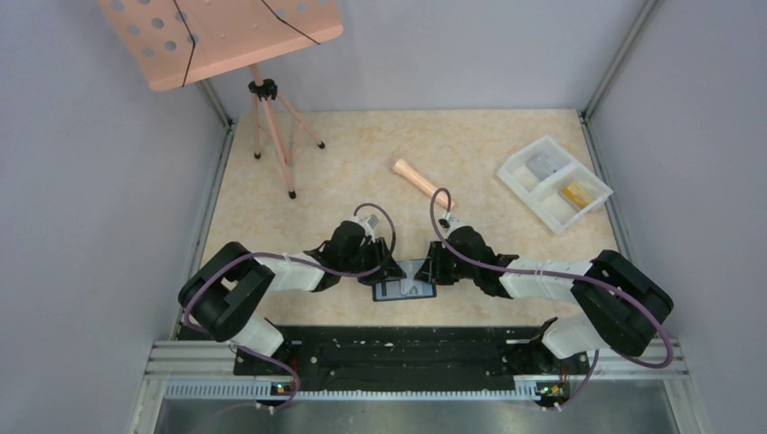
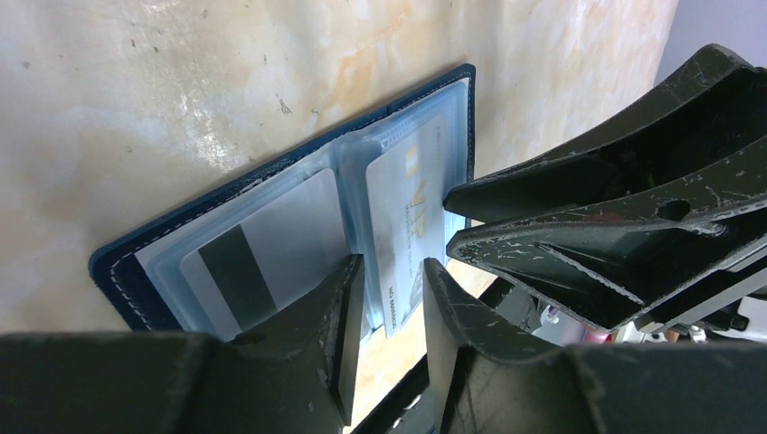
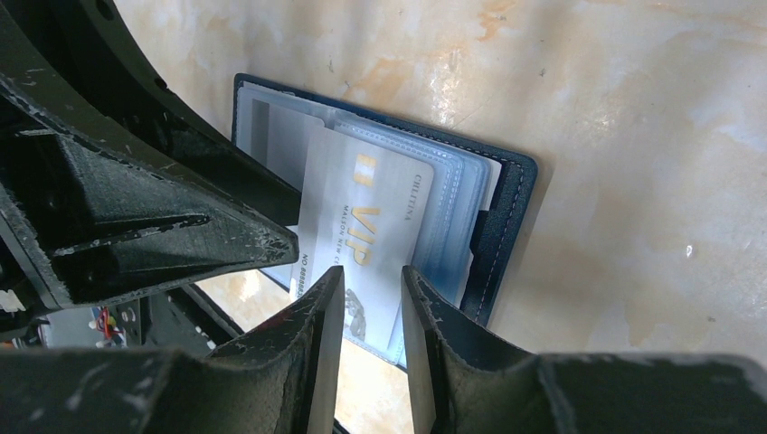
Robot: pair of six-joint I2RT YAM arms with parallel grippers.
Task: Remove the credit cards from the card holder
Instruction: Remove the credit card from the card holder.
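Card holder: the dark navy folding card holder lies open and flat on the beige marbled desk, at its near edge, between the two arms.
Striped card: a pale grey-silver card with a black stripe sits inside one clear pocket.
VIP card: a pale silver card with gold VIP lettering lies on the other half – partly slid out, overhanging the clear sleeves.
Left jaws: low over the holder, parted by a narrow gap; one black finger is over the striped card's pocket. Nothing gripped.
Right jaws: also narrowly parted, the fingers straddling the VIP card's edge – not closed on it; contact cannot be told.
Tray: a white two-compartment plastic tray at the far right, well apart, holds a tan-gold card and a grey card, one per compartment.
Elsewhere: a tan wooden stick beyond the arms; a peach perforated music stand at the far left.
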